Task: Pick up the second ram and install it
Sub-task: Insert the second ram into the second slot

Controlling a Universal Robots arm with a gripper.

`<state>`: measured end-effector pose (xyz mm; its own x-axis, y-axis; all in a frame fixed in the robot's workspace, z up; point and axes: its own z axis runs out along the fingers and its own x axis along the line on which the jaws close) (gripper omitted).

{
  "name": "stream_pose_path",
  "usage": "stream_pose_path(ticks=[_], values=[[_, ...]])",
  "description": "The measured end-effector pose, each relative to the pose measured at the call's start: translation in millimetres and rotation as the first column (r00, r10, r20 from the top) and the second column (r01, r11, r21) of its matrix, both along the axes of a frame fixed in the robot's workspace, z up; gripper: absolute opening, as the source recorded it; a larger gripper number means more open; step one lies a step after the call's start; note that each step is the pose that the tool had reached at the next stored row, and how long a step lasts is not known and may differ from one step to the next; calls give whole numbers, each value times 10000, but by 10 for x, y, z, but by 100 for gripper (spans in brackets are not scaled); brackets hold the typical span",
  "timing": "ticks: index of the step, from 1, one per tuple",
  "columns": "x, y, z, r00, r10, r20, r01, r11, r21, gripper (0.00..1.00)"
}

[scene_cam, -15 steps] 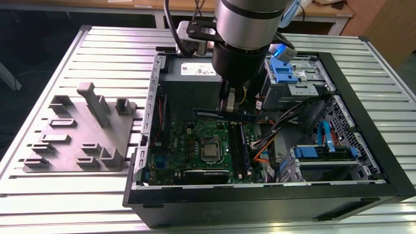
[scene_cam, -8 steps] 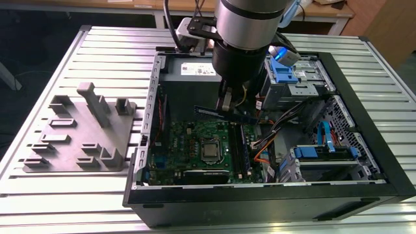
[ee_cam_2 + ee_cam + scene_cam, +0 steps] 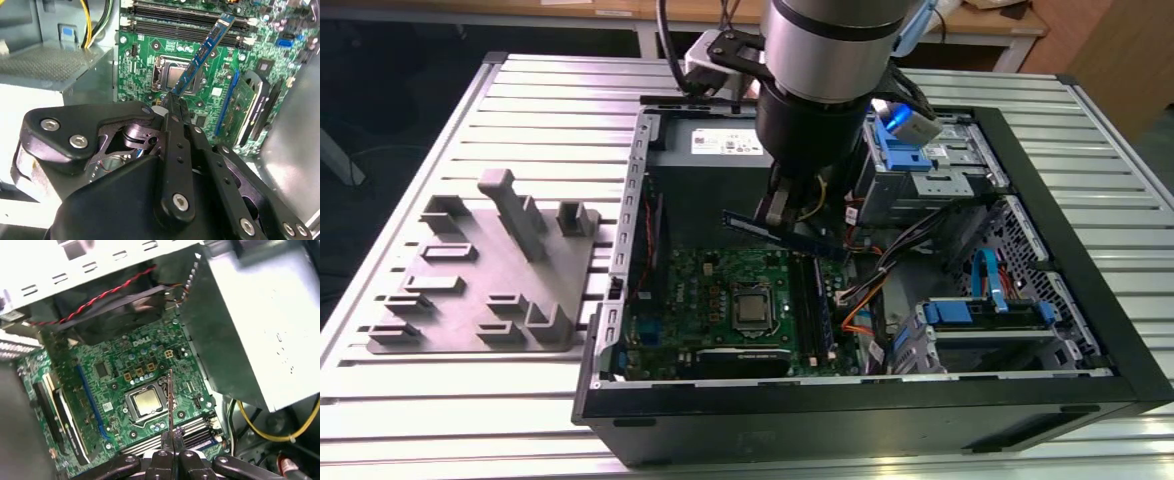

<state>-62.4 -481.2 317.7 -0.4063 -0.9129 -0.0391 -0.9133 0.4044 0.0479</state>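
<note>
Our fingers point(image 3: 175, 120) pinch the second ram point(image 3: 202, 52), which hangs over the motherboard point(image 3: 145, 65), toward its slot-side edge. It lies askew to the slots point(image 3: 190, 20), so we judge it could jam or slip if pressed crooked.

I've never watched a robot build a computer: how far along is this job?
Pick-up looks done: the pincer is shut on the second ram, holding it in the air over the green motherboard. Installing is left: it sits in none of the long black slots yet.
</note>
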Motion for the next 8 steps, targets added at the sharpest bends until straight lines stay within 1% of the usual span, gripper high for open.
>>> stream_pose_path(ticks=[2, 4, 6, 8], values=[[0, 0, -1, 9994, -353, 1, 353, 9994, 0, 8], [0, 0, -1, 9975, -713, 0, 713, 9975, -1, 8], [0, 0, -2, 9941, -1087, 0, 1087, 9941, 0, 8], [0, 0, -3, 9895, -1444, 1, 1444, 9895, 0, 8]])
